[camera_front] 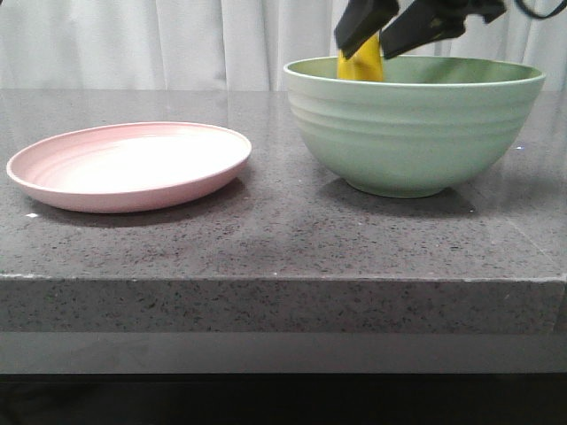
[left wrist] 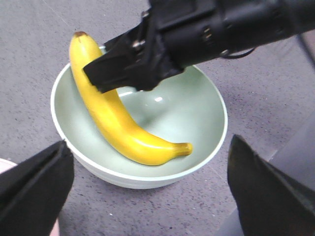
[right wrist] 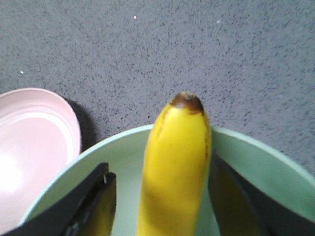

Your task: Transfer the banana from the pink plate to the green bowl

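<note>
Speckled grey stone bench [camera_front: 283, 239], white curtain behind it. Your green bowl [camera_front: 415, 133] sits toward the right end, the pink plate [camera_front: 129, 165] bare at the left end, the two close together. Your banana [left wrist: 115, 115] is in the bowl, its lower end down against the inner wall, its brown tip poking above the rim. Your right gripper [right wrist: 162, 196] straddles it with jaws spread, a gap showing on the left side only, the right jaw up against it. Your left gripper [left wrist: 147, 191] hangs over the bowl, fingers wide, holding nothing.
</note>
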{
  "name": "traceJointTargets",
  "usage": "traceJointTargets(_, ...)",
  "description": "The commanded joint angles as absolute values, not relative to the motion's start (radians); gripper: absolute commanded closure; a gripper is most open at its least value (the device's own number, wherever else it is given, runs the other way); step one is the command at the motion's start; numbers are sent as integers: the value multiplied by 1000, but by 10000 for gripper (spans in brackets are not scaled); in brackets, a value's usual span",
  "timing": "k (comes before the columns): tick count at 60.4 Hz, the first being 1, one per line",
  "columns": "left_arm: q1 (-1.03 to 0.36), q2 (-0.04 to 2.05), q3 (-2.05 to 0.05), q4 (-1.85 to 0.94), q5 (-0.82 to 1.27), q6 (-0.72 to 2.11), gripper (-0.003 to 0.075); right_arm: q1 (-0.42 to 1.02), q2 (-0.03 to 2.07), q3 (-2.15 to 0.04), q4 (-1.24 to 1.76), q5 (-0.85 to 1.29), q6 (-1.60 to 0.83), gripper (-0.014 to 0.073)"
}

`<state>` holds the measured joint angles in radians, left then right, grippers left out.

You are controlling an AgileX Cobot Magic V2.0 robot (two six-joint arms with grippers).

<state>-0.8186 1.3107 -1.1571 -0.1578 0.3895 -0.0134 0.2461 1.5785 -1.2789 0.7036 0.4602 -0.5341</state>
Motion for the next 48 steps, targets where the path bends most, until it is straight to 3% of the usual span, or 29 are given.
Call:
traceJointTargets(1,-791,1275,-1195,-131,285,-17,118,214,1484,-1316,715,445,-546,159)
traceJointTargets(7,-734,1275,-1195,-131,266,-17,203,193,1441,-1316,715,445,-546,196)
traceJointTargets(10,-697,1275,-1195,-131,261,-17,293,184,1419,-1316,715,448,-546,255)
traceJointTargets(18,-579,1275,-1195,-131,261,-17,557,172,1362,-1315,707,471,-563,531)
traceJointTargets(24,-492,1275,-1195,-131,261,-17,741,172,1328,-1315,686,490,-566,690)
traceJointTargets(35,-349,1214,-1159,-106,261,-17,741,168,1229,-1247,631,471,-565,672)
traceJointTargets(48,-174,1028,-1005,-44,217,-17,741,102,1032,-1018,621,332,-565,672)
